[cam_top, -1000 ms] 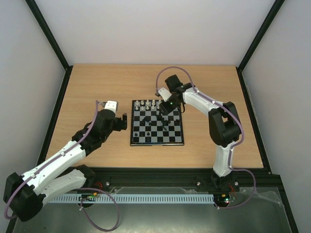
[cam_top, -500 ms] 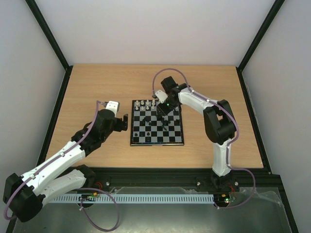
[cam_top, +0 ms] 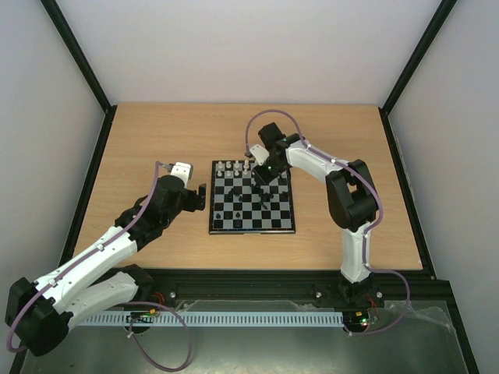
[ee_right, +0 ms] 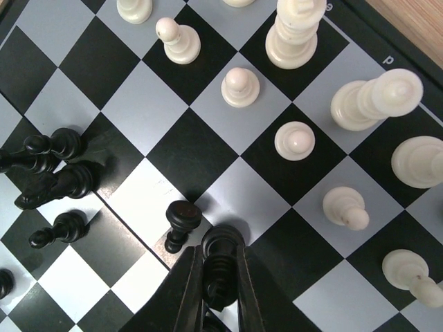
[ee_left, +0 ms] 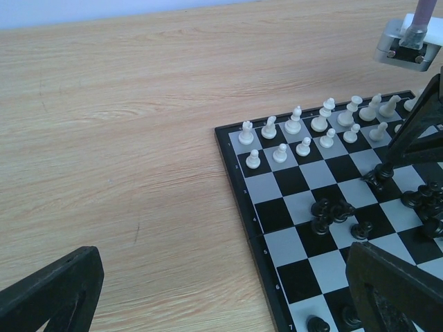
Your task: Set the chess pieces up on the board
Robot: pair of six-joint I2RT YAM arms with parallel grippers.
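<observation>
The board [cam_top: 277, 219] lies mid-table with white chess pieces [cam_top: 234, 166] lined along its far edge and black ones scattered near its middle. My right gripper [cam_top: 263, 174] reaches down over the board's far right part. In the right wrist view this gripper [ee_right: 220, 257] is shut on a black piece [ee_right: 221, 273], next to a toppled black pawn [ee_right: 180, 221] and more black pieces [ee_right: 52, 169]. White pieces [ee_right: 294, 28] stand beyond. My left gripper [cam_top: 199, 196] hangs open beside the board's left edge [ee_left: 239, 200], holding nothing [ee_left: 221, 277].
Bare wooden table [cam_top: 156, 140] surrounds the board, framed by black rails and white walls. In the left wrist view, white pieces [ee_left: 297, 128] fill two rows, black ones [ee_left: 331, 211] cluster mid-board, and the right arm [ee_left: 415, 131] stands at the right.
My right gripper shifted slightly left over the board and its fingers closed onto a black piece. The left arm has not moved.
</observation>
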